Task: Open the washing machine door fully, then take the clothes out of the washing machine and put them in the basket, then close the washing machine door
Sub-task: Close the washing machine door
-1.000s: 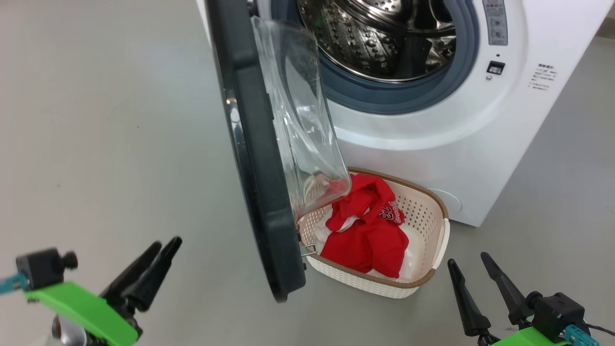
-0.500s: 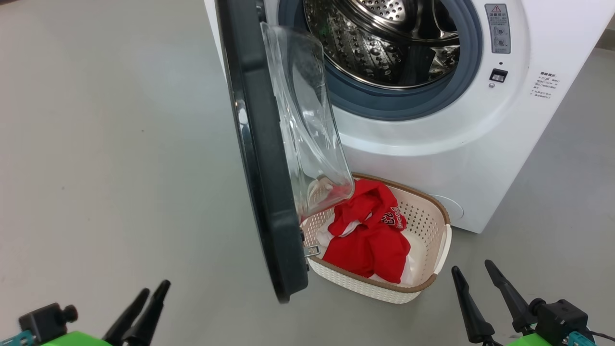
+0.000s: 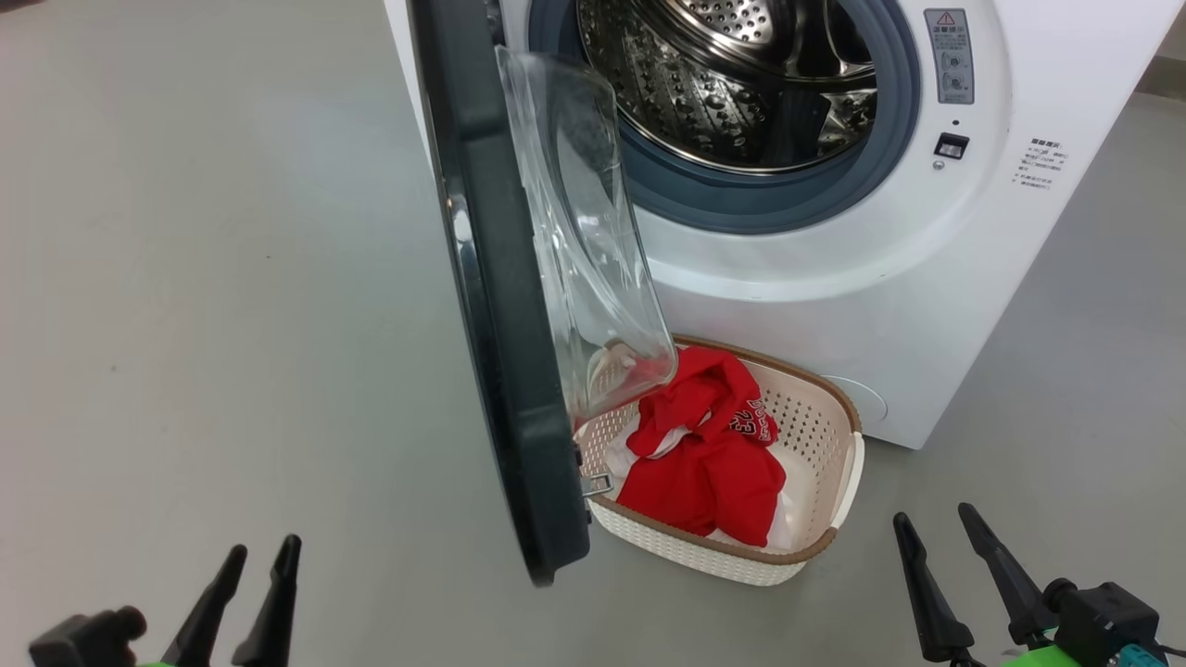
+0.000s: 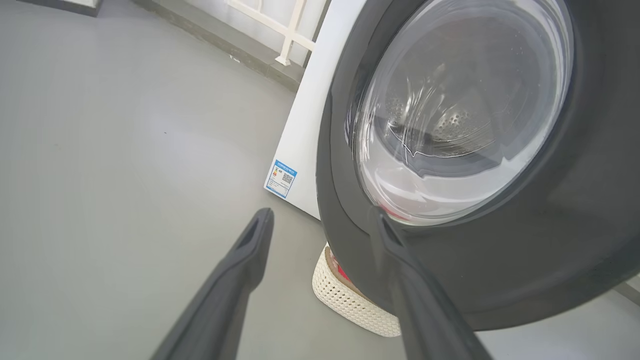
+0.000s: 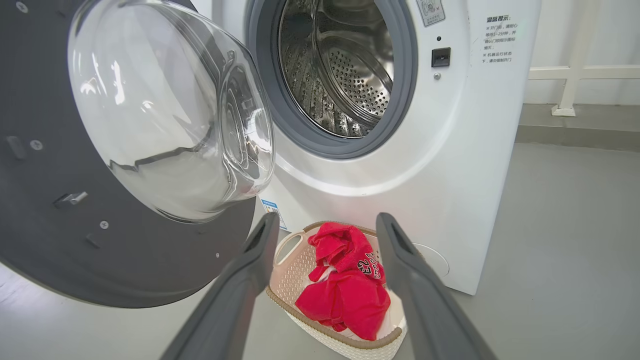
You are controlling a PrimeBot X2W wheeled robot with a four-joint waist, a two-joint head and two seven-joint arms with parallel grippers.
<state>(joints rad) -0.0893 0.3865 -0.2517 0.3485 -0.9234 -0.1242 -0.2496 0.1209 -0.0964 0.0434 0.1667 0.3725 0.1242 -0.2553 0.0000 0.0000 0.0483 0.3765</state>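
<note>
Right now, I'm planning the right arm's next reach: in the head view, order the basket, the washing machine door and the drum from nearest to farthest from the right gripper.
1. basket, on the floor just up and left of the right gripper.
2. washing machine door, further left, standing open.
3. drum, farthest, at the view's top.

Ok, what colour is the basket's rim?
Brown, on the cream basket; clearest in the right wrist view.

clothes (image 3: pixel 704 463): black number 23 | washing machine (image 3: pixel 834 278): red warning triangle (image 3: pixel 944 18), small print (image 3: pixel 1042 159) illegible
</note>
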